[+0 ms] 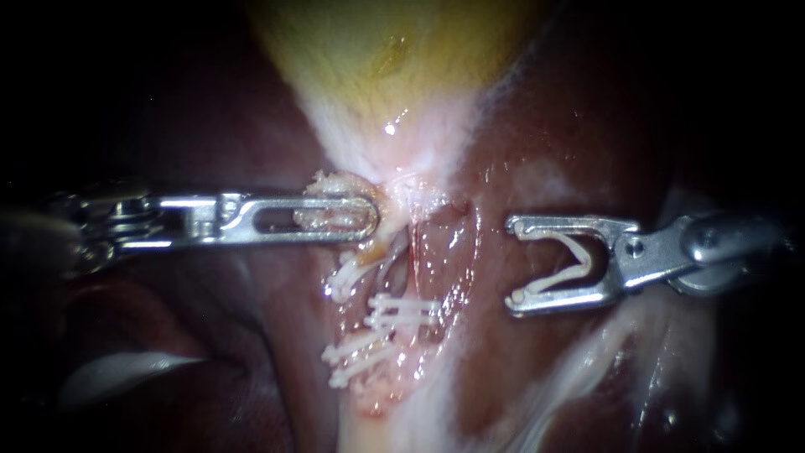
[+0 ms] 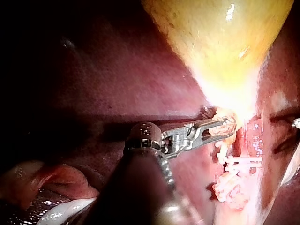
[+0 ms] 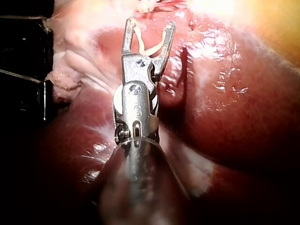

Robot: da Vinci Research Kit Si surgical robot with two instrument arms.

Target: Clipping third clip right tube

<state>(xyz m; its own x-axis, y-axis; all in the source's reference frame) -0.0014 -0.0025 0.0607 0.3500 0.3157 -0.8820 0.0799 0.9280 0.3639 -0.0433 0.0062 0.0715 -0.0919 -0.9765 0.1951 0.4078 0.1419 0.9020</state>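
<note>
The yellow gallbladder (image 1: 377,50) narrows to a pale neck. My left instrument (image 1: 373,216) comes in level from the left, its windowed jaws shut on a frayed tissue tuft (image 1: 331,210) at that neck; it is also in the left wrist view (image 2: 227,127). Below the neck, several white clips (image 1: 401,312) lie across the tubes in the opened pink tissue. I cannot tell which is the right tube. My right instrument (image 1: 513,262) stands apart to their right, its jaws spread wide around a white clip (image 1: 570,264). The right wrist view shows that instrument (image 3: 151,23) and clip (image 3: 150,47).
Dark red liver (image 1: 570,126) surrounds the field on both sides. Pale stringy tissue (image 1: 587,361) runs under my right instrument. A whitish glistening fold (image 1: 126,373) lies low on the left, beneath my left instrument's shaft.
</note>
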